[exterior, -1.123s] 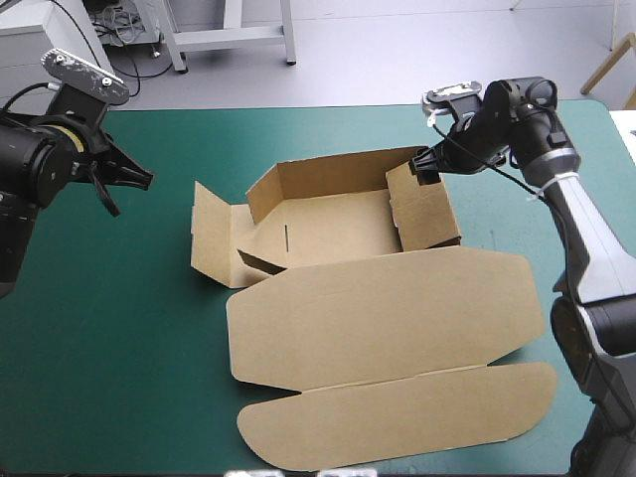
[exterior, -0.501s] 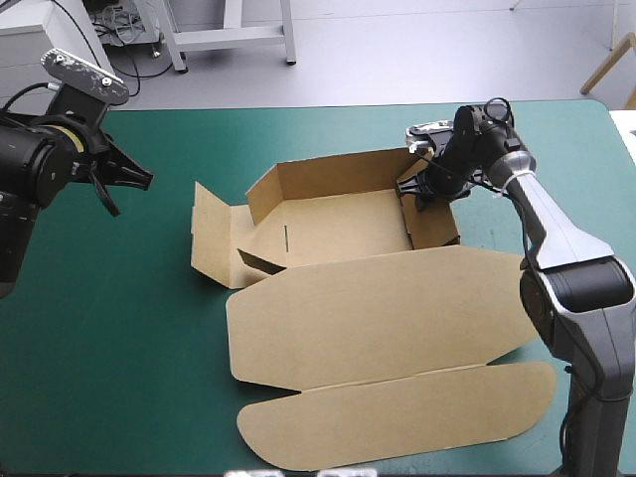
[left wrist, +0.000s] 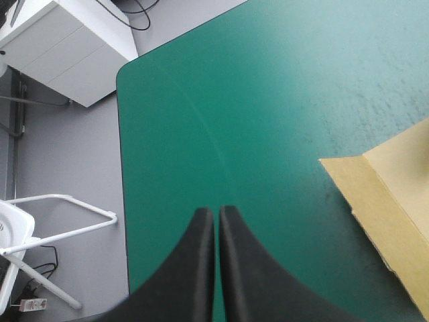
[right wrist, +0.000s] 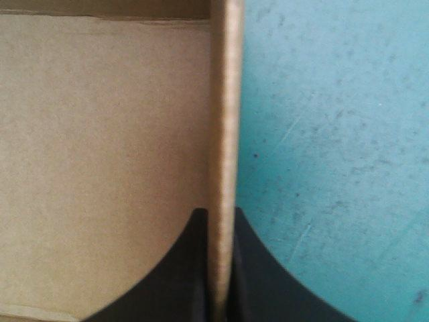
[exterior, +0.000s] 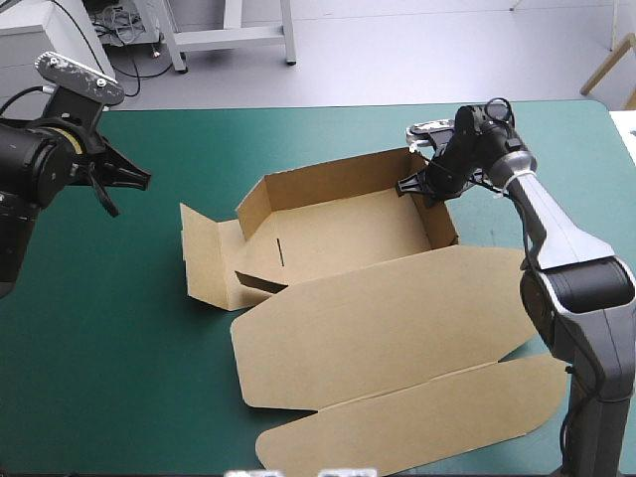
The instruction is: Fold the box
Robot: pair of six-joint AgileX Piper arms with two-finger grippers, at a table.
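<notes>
The box (exterior: 378, 308) sits in the middle of the worktop (exterior: 119, 328) as an open brown tray with its lid spread flat. Its far wall and right end wall stand up. Its left end is loose, with a flap splayed outward. The wide lid, with a rounded tuck flap along its outer edge, lies on the box's near side.

My right claw (exterior: 422, 185) is at the box's far right corner, set down over the top of the right end wall. Looking along the right claw (right wrist: 220, 218), I see the wall's edge running up between my two black fingers, which are all but closed on the board. On one side of that wall is the inside of the box (right wrist: 100, 134), on the other the bare teal-green worktop (right wrist: 335, 134).

My left claw (exterior: 139, 180) hangs in the air well off the box's left end, out past the splayed flap, touching nothing. Seen from its own wrist, the left claw (left wrist: 216, 213) has its fingers pressed together with only a hairline between them and nothing held. A corner of the box (left wrist: 392, 221) lies ahead and to one side of it on the worktop (left wrist: 268, 100).
</notes>
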